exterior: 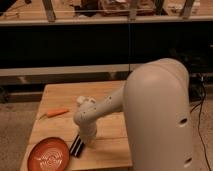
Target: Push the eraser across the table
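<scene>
From where I stand there is only the one view, looking down over the robot's shoulder at the table (60,92), a small square one with a pale plank top set on a speckled floor. The arm (155,110) is a fat white thing that fills the right of the scene and reaches left and down over the planks. It ends in a rounded wrist, with the gripper (86,137) hanging below it, low over the near left part of the top. The wrist hides the tip from me, so though the gripper is closed, I cannot tell whether it has hold of anything. The eraser (77,146) lies flat right under it, at the front edge of the table, a black block with pale stripes along its length, tilted a little. It looks to be touching the gripper, or very nearly. Just to the left of the eraser sits a round orange plate (40,150) with a pale swirl pattern, its rim close against the block. Further back on the left lies a thin orange carrot (55,113), well apart from both. A white cup (80,100) peeks out behind the wrist, near the middle of the table. A dark cable (202,115) trails down the right side, and dark panels with a rail run along the back.
</scene>
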`<state>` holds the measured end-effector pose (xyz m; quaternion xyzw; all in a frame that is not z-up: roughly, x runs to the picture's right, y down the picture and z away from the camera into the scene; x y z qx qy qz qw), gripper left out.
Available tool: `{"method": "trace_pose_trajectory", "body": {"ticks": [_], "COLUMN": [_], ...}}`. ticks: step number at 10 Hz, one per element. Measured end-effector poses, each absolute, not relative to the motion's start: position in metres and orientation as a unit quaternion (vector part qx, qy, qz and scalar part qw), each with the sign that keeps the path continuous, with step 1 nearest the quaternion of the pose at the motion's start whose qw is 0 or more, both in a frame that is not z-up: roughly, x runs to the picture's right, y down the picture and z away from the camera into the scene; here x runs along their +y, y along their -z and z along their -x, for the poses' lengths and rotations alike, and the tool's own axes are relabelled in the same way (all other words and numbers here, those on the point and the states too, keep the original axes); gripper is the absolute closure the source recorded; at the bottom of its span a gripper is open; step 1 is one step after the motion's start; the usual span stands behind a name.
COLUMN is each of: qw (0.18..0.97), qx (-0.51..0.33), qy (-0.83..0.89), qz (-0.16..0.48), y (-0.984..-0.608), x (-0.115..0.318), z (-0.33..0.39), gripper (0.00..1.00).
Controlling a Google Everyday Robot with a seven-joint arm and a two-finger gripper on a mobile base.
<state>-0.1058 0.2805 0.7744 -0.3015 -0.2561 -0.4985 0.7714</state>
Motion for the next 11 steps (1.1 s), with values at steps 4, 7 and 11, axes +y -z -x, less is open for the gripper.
{"method": "trace_pose_trajectory", "body": {"ticks": [4,7,11], "qw": [0.767,0.764,0.762], "qx": [-0.257,-0.258,-0.258], "qy": [0.508,0.515,0.523], "qz": [0.294,0.29,0.282], "y": [-0.777,-0.776,-0.776], "x": [0.282,0.283,0.282], "z": [0.114,0.12,0.127], "gripper": [1.0,1.0,1.0]}}
